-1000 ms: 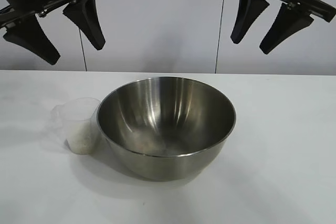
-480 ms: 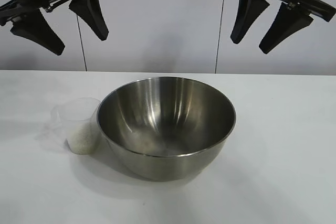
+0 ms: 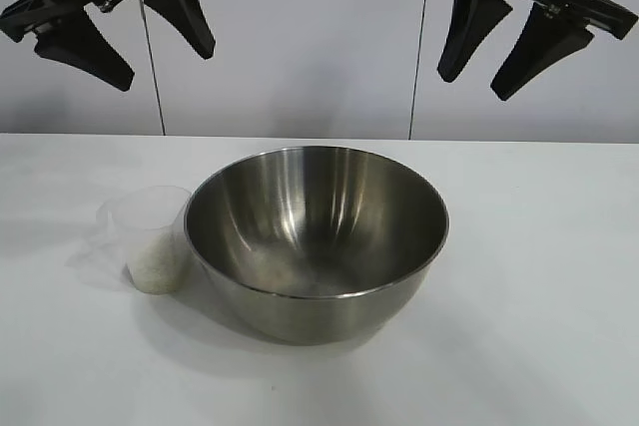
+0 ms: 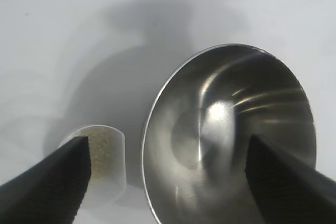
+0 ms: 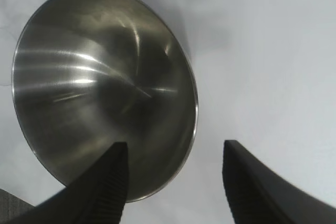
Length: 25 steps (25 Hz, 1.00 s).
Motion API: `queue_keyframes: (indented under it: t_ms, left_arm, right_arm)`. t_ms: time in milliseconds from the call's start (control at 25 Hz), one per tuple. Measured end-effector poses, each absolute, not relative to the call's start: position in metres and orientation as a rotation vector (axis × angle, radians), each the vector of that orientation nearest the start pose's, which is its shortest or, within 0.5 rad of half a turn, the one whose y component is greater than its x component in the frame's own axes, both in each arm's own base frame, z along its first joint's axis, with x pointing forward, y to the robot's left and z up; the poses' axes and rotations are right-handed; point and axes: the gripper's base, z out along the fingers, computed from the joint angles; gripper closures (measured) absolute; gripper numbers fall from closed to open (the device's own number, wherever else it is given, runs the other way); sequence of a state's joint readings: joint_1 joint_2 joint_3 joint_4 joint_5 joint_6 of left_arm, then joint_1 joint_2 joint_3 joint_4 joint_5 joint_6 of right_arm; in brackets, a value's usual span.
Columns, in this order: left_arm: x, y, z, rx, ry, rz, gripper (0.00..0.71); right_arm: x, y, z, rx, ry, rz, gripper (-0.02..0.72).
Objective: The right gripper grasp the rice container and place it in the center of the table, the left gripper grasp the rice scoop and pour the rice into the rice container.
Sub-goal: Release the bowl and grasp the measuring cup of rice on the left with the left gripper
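The steel rice container (image 3: 317, 236) stands in the middle of the white table (image 3: 539, 276); it also shows in the left wrist view (image 4: 231, 135) and the right wrist view (image 5: 100, 87). The translucent rice scoop (image 3: 152, 236) stands upright against its left side, part filled with rice (image 4: 102, 148). My left gripper (image 3: 160, 62) hangs open and empty high above the scoop. My right gripper (image 3: 477, 87) hangs open and empty high above the container's right side.
A pale wall with vertical seams (image 3: 410, 47) stands behind the table. Bare tabletop lies to the right of the container and in front of it.
My left gripper has risen and shifted a little to the right. The right gripper, the container and the scoop have not moved.
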<state>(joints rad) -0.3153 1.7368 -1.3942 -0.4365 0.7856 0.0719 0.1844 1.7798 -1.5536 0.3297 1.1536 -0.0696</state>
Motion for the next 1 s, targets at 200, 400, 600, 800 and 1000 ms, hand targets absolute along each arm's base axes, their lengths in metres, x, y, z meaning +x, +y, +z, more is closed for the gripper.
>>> queue_keyframes:
  t_ms: [200, 400, 600, 800, 1000]
  left_arm:
    - [0.355, -0.142, 0.281, 0.235, 2.576, -0.560, 0.142]
    - [0.356, -0.140, 0.283, 0.262, 2.537, -0.518, 0.156]
    - [0.335, -0.125, 0.295, 0.292, 2.364, -0.417, 0.189]
    - [0.285, -0.101, 0.277, 0.265, 2.203, -0.326, 0.193]
    - [0.230, -0.073, 0.253, 0.191, 2.024, -0.244, 0.193]
  right_arm:
    - [0.362, 0.095, 0.295, -0.233, 2.835, 0.481, 0.333]
    - [0.362, 0.095, 0.295, -0.234, 2.834, 0.478, 0.333]
    - [0.362, 0.094, 0.295, -0.240, 2.835, 0.456, 0.333]
    - [0.362, 0.093, 0.295, -0.241, 2.835, 0.453, 0.333]
    - [0.362, 0.093, 0.295, -0.241, 2.835, 0.453, 0.333]
